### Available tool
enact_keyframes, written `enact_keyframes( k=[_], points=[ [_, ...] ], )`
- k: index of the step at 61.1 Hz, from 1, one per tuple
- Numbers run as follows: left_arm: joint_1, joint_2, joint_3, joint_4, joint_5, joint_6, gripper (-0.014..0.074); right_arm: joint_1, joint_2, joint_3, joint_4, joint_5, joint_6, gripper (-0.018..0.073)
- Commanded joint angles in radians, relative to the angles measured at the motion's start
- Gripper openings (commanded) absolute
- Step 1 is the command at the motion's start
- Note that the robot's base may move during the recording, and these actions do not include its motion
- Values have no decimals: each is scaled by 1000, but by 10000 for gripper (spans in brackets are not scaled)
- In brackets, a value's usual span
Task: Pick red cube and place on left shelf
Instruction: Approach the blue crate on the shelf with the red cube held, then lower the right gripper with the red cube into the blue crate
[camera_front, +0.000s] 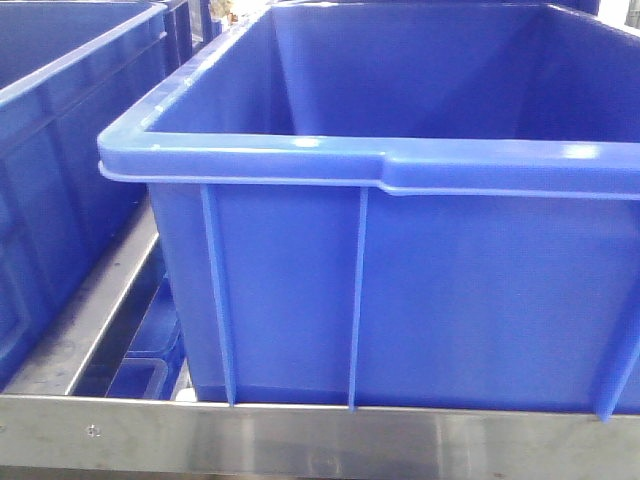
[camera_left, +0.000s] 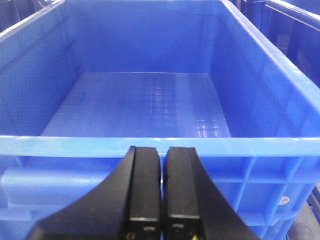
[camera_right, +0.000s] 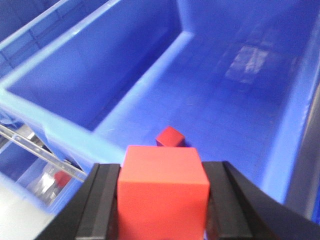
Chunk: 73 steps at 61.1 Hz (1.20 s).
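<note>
Currently your right gripper (camera_right: 163, 200) has the red cube (camera_right: 162, 192) pinched between its two dark fingers, one pad flat on each side face, with the cube's top face clear of them. Judged by its sharp edges and matte surfaces, the cube should be rigid, light and not fragile; the flat parallel sides are the correct place to hold it, and a centred hold, as you have, should keep it from twisting. The cube hangs above the near rim of a blue crate (camera_right: 115, 65), well to the right of the left corner. That crate already contains another red cube (camera_right: 170, 136) lying on its floor near the front wall; the rest of its floor appears bare. A steel rail shows outside its left corner, with something small and red below it, too blurred to identify. Your left gripper (camera_left: 163, 165) has its fingers pressed together on nothing and faces the front rim of a blue bin (camera_left: 150, 145) whose ribbed floor is bare. The front view shows a ribbed blue tub (camera_front: 450, 290) seated on a steel shelf (camera_front: 300, 440), close behind its riveted front edge; whether these three views show one container cannot be told.
</note>
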Motion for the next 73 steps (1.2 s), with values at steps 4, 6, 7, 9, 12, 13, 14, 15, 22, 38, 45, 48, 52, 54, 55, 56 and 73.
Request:
enact_keyframes(
  k=[4,6,7,9,12,13,14,15,22,38,45,48,52,54,55,56,73],
  points=[
    [-4,-15,23,-4,-88,-1,102,-3,243,-189,1,-77,-27,150],
    [-4,-15,23,-4,-88,-1,102,-3,293,-219,1,-75,-31,150],
    [-4,-15,23,-4,-88,-1,102,-3,318,-234,1,-74,-31,150],
    [-4,-15,23,-4,-88,-1,102,-3,380,-270,1,-71,-31,150],
    [-4,-15,23,-4,-88,-1,102,-3,468,-322,1,-63,-31,150],
    [-4,-15,23,-4,-88,-1,102,-3,492,-337,1,-58,-31,150],
    [-4,-15,23,-4,-88,-1,102,-3,526,-361,1,-55,-31,150],
    [-4,-15,23,-4,-88,-1,102,-3,564,-375,1,-49,-31,150],
    [-4,-15,23,-4,-88,-1,102,-3,789,-516,1,-10,-31,150],
    [-4,-15,23,-4,-88,-1,102,-2,1202,-755,1,61,-31,150],
    [-4,-15,23,-4,-88,-1,102,-1,1372,-866,1,108,-31,150],
    [-4,-15,23,-4,-88,-1,102,-1,1433,-909,1,128,-31,150],
    [-4,-15,23,-4,-88,-1,102,-1,1505,-964,1,159,-31,150],
    [-4,-15,23,-4,-88,-1,102,-1,1529,-984,1,173,-31,150],
    [-4,-15,23,-4,-88,-1,102,-1,1540,-994,1,179,-31,150],
    [-4,-15,23,-4,-88,-1,102,-1,1550,-1002,1,184,-31,150],
    [-4,-15,23,-4,-88,-1,102,-1,1608,-1053,1,202,-31,169]
  ],
)
